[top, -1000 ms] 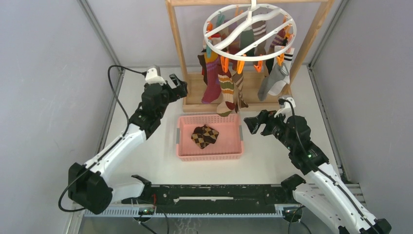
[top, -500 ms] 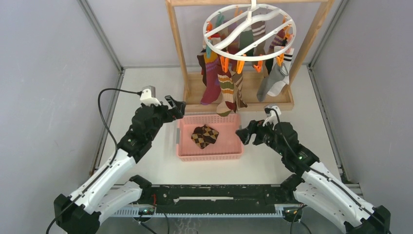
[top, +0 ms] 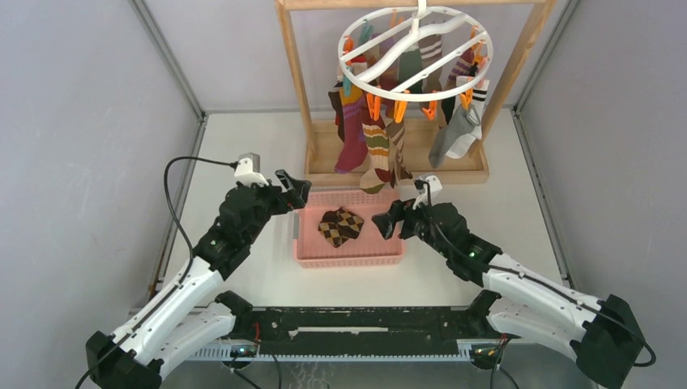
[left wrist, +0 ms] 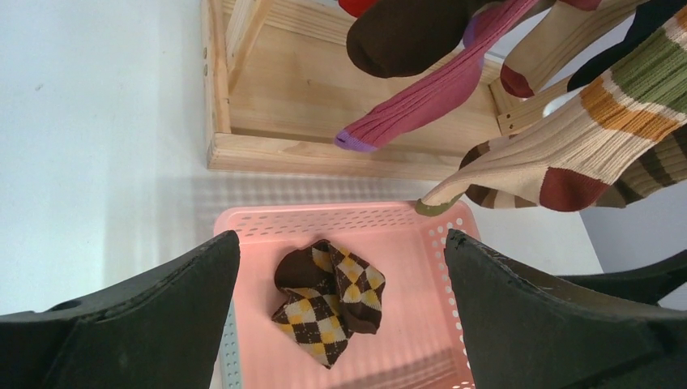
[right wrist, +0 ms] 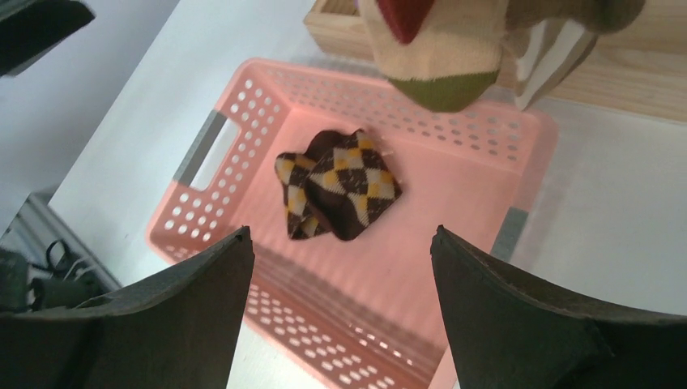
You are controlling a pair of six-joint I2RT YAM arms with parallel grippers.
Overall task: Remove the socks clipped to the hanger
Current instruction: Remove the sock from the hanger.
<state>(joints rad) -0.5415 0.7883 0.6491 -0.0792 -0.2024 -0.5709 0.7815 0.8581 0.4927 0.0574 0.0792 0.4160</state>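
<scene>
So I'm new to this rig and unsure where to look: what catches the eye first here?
The white ring hanger, hung from the wooden rack at the back, is crowded with bright socks. In front of it, a pink basket mid-table holds one brown argyle sock. The left pincer and right pincer, both open, hover at the basket's two sides.

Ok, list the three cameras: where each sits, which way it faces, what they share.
Top external: above, behind the bases, looking down on hanger, pink basket, both arms.
Left wrist: left of the basket, facing it and hanging socks; its open fingers show.
Right wrist: over the basket's right side, looking down; its open fingers show.
All share the argyle sock.
</scene>
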